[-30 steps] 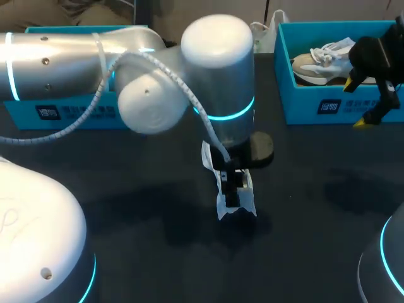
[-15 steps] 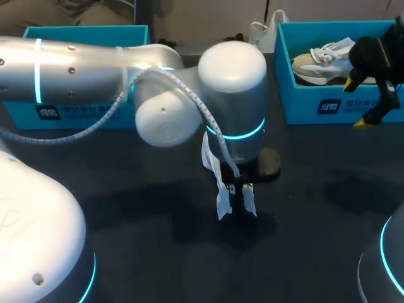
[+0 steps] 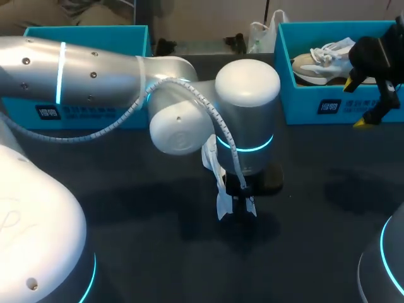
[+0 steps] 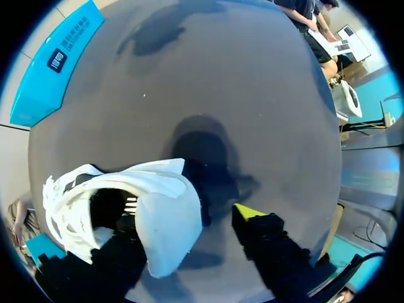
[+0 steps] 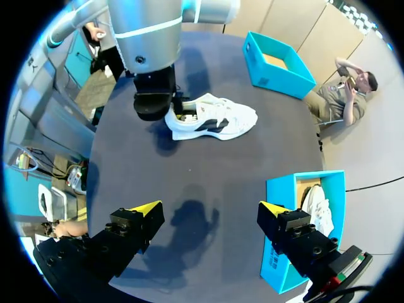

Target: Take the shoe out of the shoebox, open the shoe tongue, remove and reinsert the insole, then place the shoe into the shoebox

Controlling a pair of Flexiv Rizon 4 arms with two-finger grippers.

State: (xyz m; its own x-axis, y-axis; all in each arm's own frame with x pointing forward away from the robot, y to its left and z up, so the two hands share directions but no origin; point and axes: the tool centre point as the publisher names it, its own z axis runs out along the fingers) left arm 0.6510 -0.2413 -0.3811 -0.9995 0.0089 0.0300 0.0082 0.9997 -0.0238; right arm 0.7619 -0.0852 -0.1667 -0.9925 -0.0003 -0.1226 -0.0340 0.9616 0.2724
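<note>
The left gripper (image 4: 189, 211) has its yellow-tipped fingers apart, one dipped into the mouth of the white low sneaker with dark side panels (image 4: 151, 208), the other clear of it (a white flap hangs between them, clamped by neither). That sneaker rests mid-way across the dark table (image 4: 252, 95), outside the teal cardboard shoebox (image 3: 341, 104). At that box's front wall the right gripper (image 5: 211, 211) hovers, spread wide.

Cloth shoe (image 5: 214, 120), matt table (image 5: 252, 165)

Silver left arm (image 3: 95, 69) w/ cyan rings, white coiled cable (image 3: 196, 98), screws; black right gripper (image 5: 210, 208), yellow tips.
</note>
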